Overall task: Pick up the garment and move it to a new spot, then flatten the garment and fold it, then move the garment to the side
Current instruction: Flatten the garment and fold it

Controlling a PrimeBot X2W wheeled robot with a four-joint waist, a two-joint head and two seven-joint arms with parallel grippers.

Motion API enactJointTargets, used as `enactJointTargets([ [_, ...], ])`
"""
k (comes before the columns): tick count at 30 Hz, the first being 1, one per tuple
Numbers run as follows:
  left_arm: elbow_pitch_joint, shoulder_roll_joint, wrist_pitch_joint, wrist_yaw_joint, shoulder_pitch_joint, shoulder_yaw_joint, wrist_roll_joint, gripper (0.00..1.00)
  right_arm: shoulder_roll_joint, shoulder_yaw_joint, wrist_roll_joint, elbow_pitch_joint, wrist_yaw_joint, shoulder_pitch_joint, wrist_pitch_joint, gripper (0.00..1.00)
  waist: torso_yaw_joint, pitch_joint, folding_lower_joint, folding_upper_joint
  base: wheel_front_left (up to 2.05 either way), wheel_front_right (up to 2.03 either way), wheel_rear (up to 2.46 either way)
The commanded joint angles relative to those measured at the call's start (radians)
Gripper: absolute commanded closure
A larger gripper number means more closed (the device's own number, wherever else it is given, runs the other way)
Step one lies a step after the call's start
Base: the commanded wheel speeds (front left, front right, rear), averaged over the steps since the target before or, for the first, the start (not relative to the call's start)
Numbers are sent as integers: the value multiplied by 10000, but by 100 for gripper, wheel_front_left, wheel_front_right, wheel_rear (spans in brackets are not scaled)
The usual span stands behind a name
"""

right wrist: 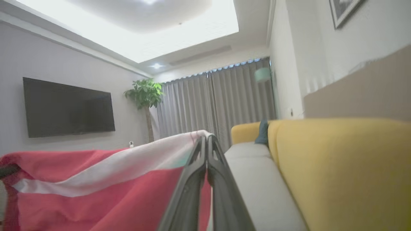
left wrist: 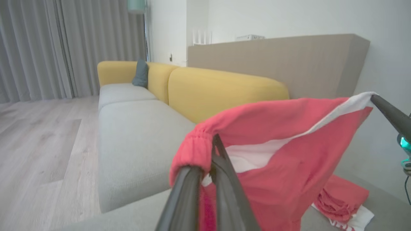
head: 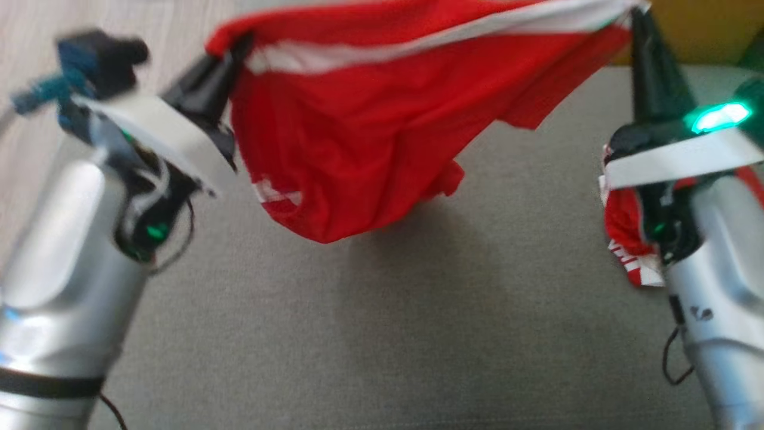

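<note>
Red fabric garment with white stripe [head: 370, 149] hangs over grey sofa seat [head: 418, 334], stretched between left tool [head: 230, 51] and right tool [head: 634, 21], each pinching top corner. Judgement: hold top edge taut, lower both evenly. Head view blurred; lower part bunched; second red-white cloth [head: 627, 245] at right part-hidden by right arm [head: 716, 280].

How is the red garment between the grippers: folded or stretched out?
Stretched out, unfolded: left gripper and right gripper each pinch one end of the red garment, which sags between them.
</note>
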Motion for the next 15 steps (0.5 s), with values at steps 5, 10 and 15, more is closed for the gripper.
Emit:
enactJointTargets([
  [5,-620,367,440,81,-1056,980,-740,100,169,-795,-1366,-940,-9,-590,-96,100,-320,-520,0,0,0,0,0],
  [10,-1191,-6,822,460,-788,1393,-1719,100,490,-1134,-1937,-1751,-9,-144,657,100,-352,-728,0,0,0,0,0],
  [15,-1806,-178,1441,841,-364,1584,-2528,100,606,-1214,-2280,-2476,-9,326,1364,100,-361,-671,0,0,0,0,0],
])
